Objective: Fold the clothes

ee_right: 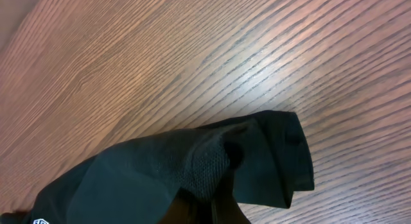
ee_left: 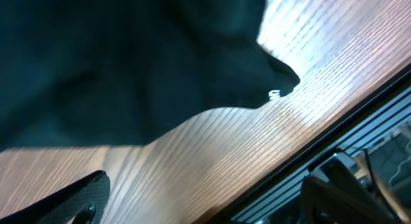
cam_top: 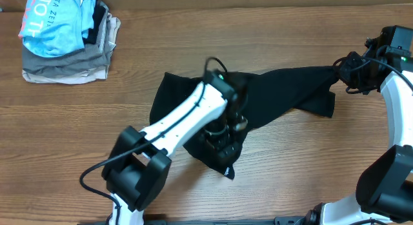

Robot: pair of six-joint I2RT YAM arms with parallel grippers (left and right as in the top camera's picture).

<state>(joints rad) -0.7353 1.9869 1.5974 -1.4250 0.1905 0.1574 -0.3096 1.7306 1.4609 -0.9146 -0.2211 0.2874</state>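
The black shirt (cam_top: 271, 89) lies crumpled across the middle of the table, stretched out toward the right. Its small white logo patch (cam_top: 227, 172) sits at the near corner and also shows in the left wrist view (ee_left: 275, 94). My left gripper (cam_top: 222, 131) hangs over the shirt's near part. In the left wrist view the left gripper (ee_left: 205, 198) is open, with bare wood between its fingers and the black fabric (ee_left: 128, 57) just beyond. My right gripper (cam_top: 352, 71) is shut on the shirt's right end; the right wrist view shows the fabric (ee_right: 160, 166) bunched over the right gripper (ee_right: 218, 192).
A stack of grey-beige folded garments (cam_top: 64, 64) with a light blue lettered shirt (cam_top: 55, 22) on top sits at the far left corner. The table's front edge and a dark rail (ee_left: 359, 140) run close to the left gripper.
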